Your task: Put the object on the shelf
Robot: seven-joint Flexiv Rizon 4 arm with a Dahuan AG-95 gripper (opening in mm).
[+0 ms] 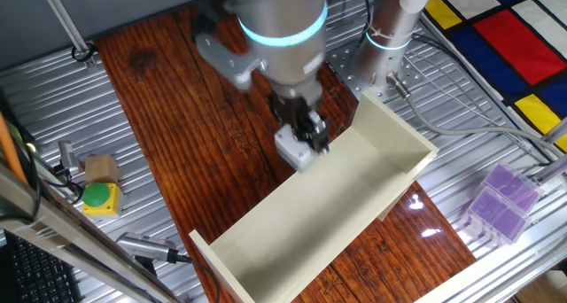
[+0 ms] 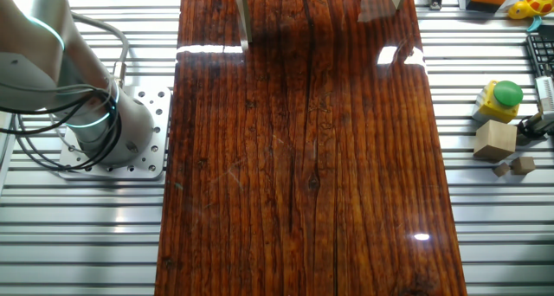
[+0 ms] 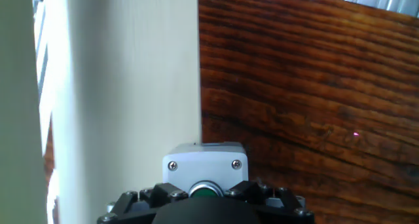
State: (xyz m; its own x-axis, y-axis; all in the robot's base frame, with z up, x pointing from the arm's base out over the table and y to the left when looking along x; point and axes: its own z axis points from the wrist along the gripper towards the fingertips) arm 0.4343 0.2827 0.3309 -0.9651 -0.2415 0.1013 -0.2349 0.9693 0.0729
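The object, a small light-grey box [image 1: 293,147] with a green button [image 3: 205,189], is held in my gripper [image 1: 306,130] above the long wall of the cream-white shelf [image 1: 354,188]. In the hand view the box [image 3: 205,164] sits between my fingers [image 3: 272,196], with the shelf wall [image 3: 131,86] to its left and under its left part. The gripper is shut on the box. In the other fixed view only the shelf's end corners [image 2: 242,10] show at the top edge; the box and gripper are out of view there.
A yellow box with a green button [image 1: 100,197] and a tan wooden block [image 1: 100,167] lie at the left on the metal table; they also show in the other fixed view, the yellow box [image 2: 499,101] at the right. Purple translucent boxes [image 1: 501,201] stand at the right. The robot base [image 2: 108,131] is beside the wooden board.
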